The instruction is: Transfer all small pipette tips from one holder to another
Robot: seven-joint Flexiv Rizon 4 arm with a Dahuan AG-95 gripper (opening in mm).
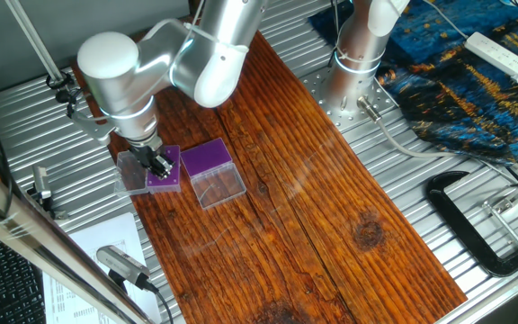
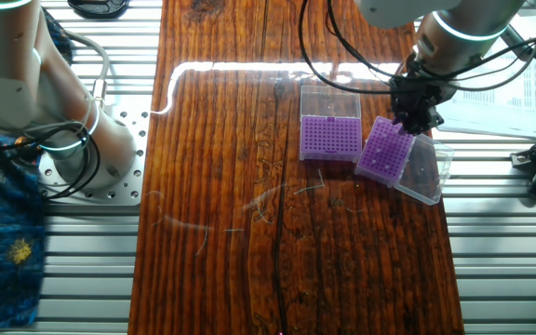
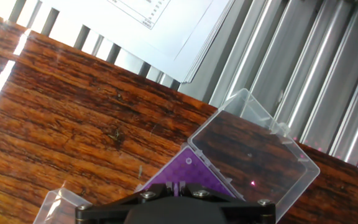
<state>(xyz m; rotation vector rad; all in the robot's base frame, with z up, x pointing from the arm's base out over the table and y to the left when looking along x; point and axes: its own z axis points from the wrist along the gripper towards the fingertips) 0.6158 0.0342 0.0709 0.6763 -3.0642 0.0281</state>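
Both fixed views show a brown wooden table (image 1: pixel 331 207) on ribbed metal, with printed paper (image 2: pixel 515 88) too small to read. The gripper (image 2: pixel 415 119) hangs over the darker purple rack (image 2: pixel 382 151), which sits turned at a slant beside the lighter purple rack (image 2: pixel 329 138). Its fingers are nearly closed.

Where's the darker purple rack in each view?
One fixed view: darker rack at left-centre, under the gripper, left of the lighter rack.
The other fixed view: right of centre, tilted, below the gripper, right of the lighter rack.
Hand view: bottom centre, partly hidden by the gripper body.
Shared landmark: its clear lid, open beside it.
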